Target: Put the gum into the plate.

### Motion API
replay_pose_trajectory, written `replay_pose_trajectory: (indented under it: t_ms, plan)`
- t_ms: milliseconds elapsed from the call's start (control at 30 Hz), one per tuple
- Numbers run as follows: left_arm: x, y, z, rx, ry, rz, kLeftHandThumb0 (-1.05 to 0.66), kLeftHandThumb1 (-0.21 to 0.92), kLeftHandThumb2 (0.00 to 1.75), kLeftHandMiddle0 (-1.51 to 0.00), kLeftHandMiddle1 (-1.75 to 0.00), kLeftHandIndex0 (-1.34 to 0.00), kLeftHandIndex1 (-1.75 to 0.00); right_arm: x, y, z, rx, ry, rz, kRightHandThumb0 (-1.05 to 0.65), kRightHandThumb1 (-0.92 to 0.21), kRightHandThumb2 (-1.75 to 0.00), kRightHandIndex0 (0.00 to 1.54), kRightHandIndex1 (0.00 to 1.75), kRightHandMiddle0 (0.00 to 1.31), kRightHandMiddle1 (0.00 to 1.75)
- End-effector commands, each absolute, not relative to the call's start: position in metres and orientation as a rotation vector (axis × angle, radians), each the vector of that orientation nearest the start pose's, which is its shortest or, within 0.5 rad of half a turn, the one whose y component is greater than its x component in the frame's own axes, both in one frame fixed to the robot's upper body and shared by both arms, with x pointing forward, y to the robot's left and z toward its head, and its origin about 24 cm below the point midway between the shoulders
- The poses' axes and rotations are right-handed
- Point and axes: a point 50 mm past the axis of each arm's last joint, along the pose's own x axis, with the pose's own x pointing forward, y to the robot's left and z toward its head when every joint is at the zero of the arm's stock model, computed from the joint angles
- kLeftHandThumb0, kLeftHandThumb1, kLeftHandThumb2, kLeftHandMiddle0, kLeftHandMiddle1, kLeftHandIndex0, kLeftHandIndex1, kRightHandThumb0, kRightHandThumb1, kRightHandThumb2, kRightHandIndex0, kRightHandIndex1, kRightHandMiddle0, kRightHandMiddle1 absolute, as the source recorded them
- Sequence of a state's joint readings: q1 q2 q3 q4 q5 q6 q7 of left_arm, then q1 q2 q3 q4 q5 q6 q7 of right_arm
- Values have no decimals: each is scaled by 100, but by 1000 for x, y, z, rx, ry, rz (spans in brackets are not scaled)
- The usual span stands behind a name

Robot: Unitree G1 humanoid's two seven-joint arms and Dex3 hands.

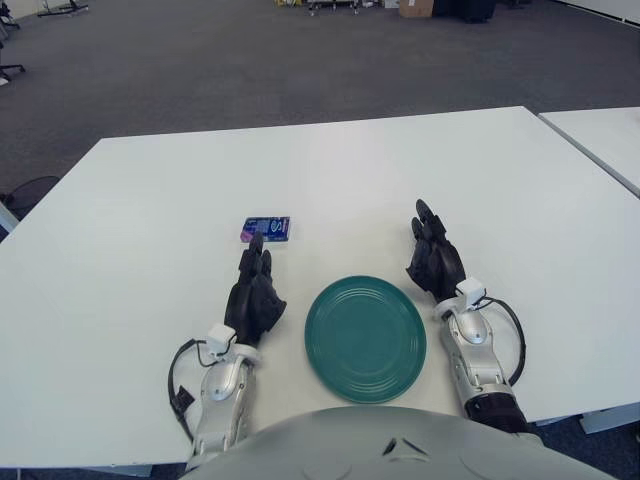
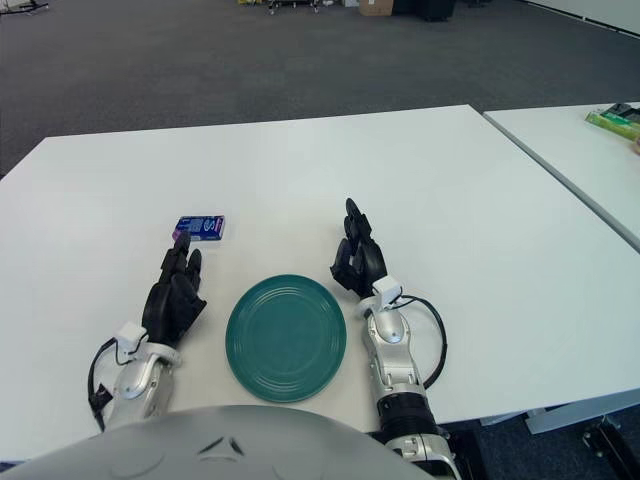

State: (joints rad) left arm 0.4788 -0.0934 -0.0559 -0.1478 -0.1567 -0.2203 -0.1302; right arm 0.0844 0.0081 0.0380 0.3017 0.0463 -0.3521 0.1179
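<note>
A small blue and purple gum pack [image 1: 266, 230] lies flat on the white table [image 1: 150, 200], just beyond my left hand. A round teal plate [image 1: 365, 338] sits near the table's front edge, between my two hands, with nothing on it. My left hand [image 1: 255, 290] shows left of the plate, fingers extended toward the gum, fingertips a short way short of it and holding nothing. My right hand [image 1: 432, 255] shows at the plate's upper right, fingers relaxed and holding nothing.
A second white table [image 2: 590, 160] stands to the right across a narrow gap, with a green object [image 2: 615, 120] at its far edge. Grey carpet lies beyond the table. The robot's grey torso [image 1: 390, 445] fills the bottom of the view.
</note>
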Motion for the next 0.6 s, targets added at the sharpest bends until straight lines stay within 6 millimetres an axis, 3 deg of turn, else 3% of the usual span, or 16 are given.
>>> replay_pose_trajectory:
  t_ms: [0,67,200,300,567]
  plan:
    - [169,149,45,-321,-27,96,-101,92,107,-6,-3,-5,-5,192,-136,-59,87,290,113,-69,-92,-105,0,0,0,7]
    - [174,151,49,-343,-38,126,-98,92,106,-9,-3,-6,-7,193,-135,-59,88,289,111,-69,-92,-105,0,0,0,7]
    - [194,160,65,-351,-100,166,-91,92,99,-17,-3,-1,-39,194,-134,-59,90,290,103,-71,-92,-104,0,0,0,11]
    - [220,174,79,-281,-171,157,-87,92,94,-21,-3,0,-55,194,-134,-60,86,297,106,-73,-92,-104,0,0,0,12]
    - [250,191,105,-6,-246,81,-85,92,90,-24,-2,0,-71,196,-133,-62,87,307,114,-75,-92,-104,0,0,0,9]
